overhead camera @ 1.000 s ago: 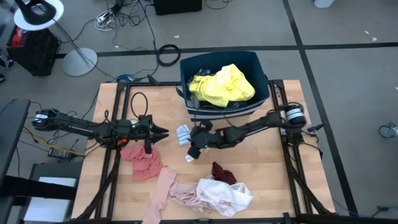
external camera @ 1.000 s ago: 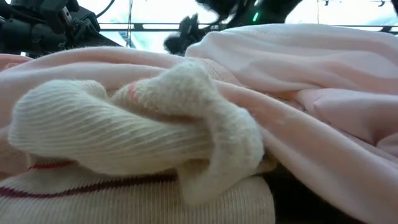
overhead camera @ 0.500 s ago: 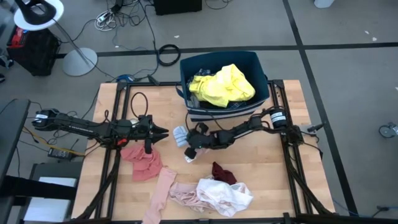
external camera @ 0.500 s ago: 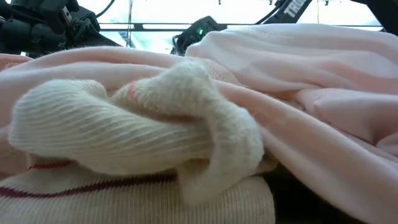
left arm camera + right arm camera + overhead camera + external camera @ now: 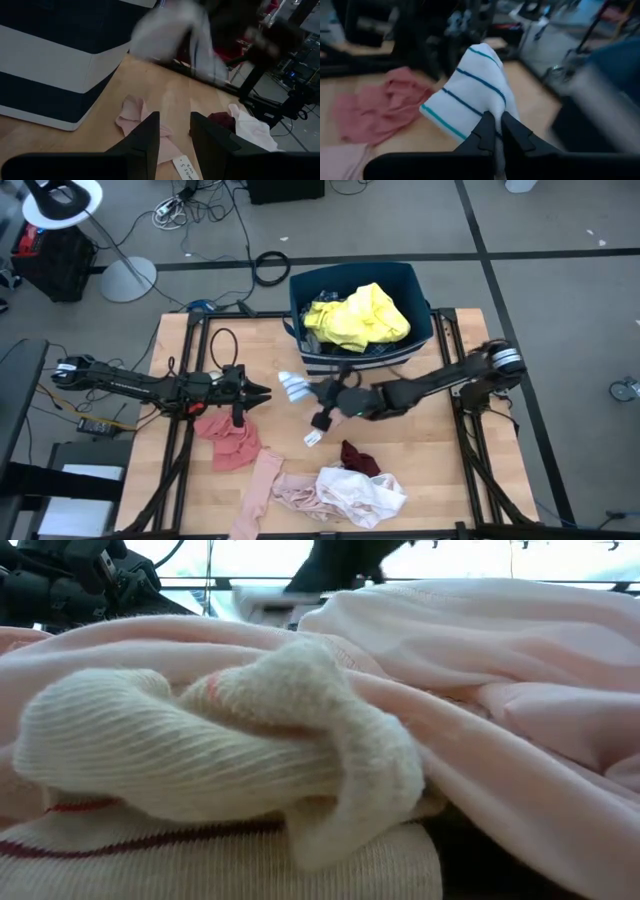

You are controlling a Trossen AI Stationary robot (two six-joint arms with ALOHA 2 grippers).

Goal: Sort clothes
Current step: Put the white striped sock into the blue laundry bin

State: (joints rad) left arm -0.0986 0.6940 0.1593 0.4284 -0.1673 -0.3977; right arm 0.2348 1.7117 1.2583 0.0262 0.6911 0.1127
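High view: right gripper (image 5: 322, 392) pinches a striped white sock (image 5: 294, 386) just before the navy bin (image 5: 420, 300); left gripper (image 5: 262, 393), fingers slightly apart, waits farther off.

In the low view, a heap of pale pink fabric (image 5: 480, 670) and a cream ribbed knit sock (image 5: 200, 750) are blocking nearly the whole tabletop. In the left wrist view, a whitish garment (image 5: 175, 30) is smearing into blur beside the navy and white striped fabric bin (image 5: 55, 65), which the edge is cutting off.

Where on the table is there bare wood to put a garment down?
Bare wood lies right of the maroon garment, toward the table edge, and in the corner left of the bin. The pink pile and salmon garment crowd the near side.
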